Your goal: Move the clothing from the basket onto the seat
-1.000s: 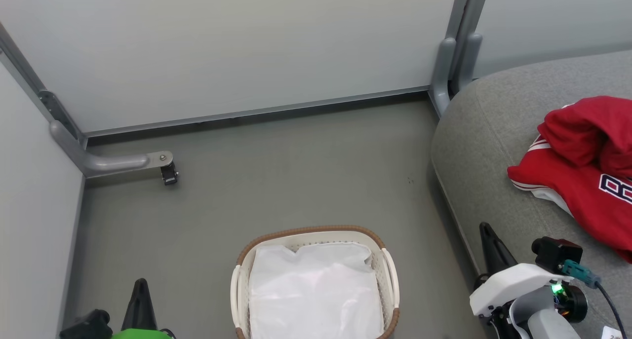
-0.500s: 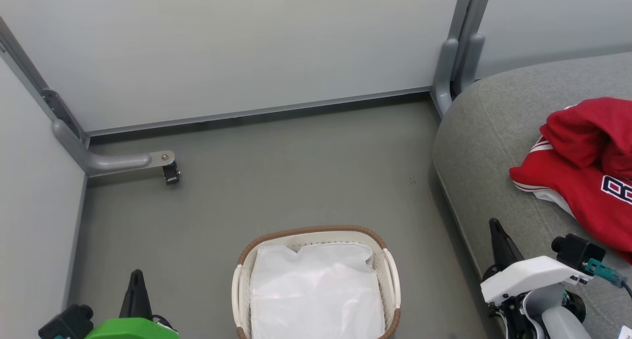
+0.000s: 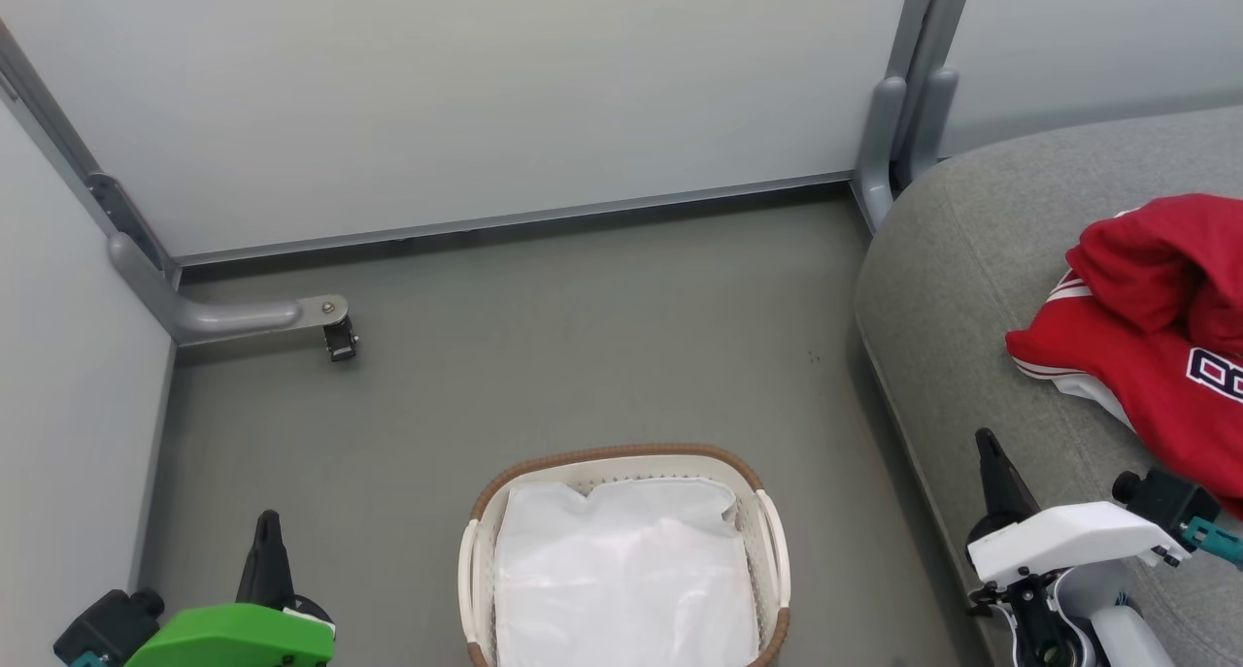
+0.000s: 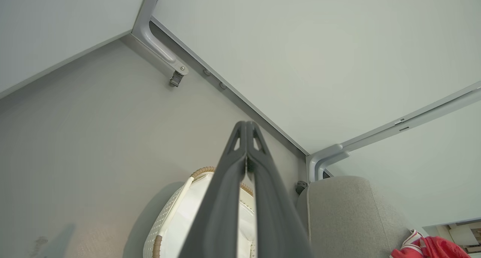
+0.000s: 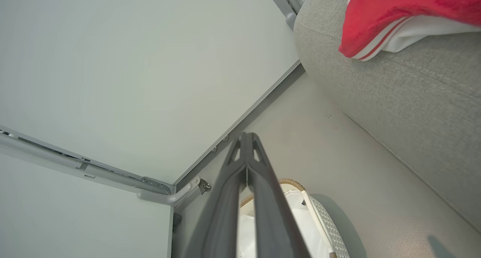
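Note:
The red clothing [image 3: 1156, 337] with white stripes lies bunched on the grey seat [image 3: 971, 288] at the right; its red edge [image 5: 394, 14] hangs over the cushion [image 5: 394, 100] in the right wrist view. On the floor stands the white basket [image 3: 767, 541] with a brown rim, holding just its white liner [image 3: 621, 580]. My left gripper [image 3: 265, 526] is shut and empty, low at the basket's left. Shut too and empty, my right gripper [image 3: 989, 449] points up beside the seat's front edge. Both wrist views show the fingers pressed together [image 4: 246, 138] [image 5: 246, 145].
Pale partition walls close the corner behind and to the left. A grey metal foot with a small caster [image 3: 335, 342] juts onto the floor at the left; another post [image 3: 898, 123] stands by the seat. Bare grey floor lies between the basket and the walls.
Both grippers have risen slightly in the head view, the right one also drifting right. The whole picture shifted slightly, so the camera moved. Clothing and basket stay put.

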Robot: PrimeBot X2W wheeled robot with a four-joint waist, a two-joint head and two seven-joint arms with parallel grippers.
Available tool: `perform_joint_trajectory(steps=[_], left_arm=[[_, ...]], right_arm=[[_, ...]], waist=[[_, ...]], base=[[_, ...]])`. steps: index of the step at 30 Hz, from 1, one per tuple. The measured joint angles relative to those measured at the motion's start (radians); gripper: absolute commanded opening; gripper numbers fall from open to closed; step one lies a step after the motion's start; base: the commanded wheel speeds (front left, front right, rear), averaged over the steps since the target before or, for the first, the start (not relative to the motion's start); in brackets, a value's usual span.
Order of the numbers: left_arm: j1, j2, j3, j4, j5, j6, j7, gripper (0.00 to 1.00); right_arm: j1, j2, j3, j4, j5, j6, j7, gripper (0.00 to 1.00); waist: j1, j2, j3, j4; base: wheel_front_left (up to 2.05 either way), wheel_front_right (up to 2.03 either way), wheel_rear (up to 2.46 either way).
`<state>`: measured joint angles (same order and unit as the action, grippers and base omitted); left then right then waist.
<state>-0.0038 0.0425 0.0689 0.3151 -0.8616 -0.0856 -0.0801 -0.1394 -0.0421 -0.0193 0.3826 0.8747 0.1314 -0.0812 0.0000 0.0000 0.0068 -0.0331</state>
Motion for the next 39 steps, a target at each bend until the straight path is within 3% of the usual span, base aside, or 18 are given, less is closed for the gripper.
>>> perform_joint_trajectory(steps=[39], left_arm=[[-0.053,0.001,0.026,-0.039,-0.412,-0.021,0.107,0.00]], right_arm=[[0.011,-0.003,-0.052,-0.076,0.407,0.000,0.108,0.00]], waist=[[0.0000,0.0000,-0.002,0.016]], base=[[0.00,0.00,0.00]])
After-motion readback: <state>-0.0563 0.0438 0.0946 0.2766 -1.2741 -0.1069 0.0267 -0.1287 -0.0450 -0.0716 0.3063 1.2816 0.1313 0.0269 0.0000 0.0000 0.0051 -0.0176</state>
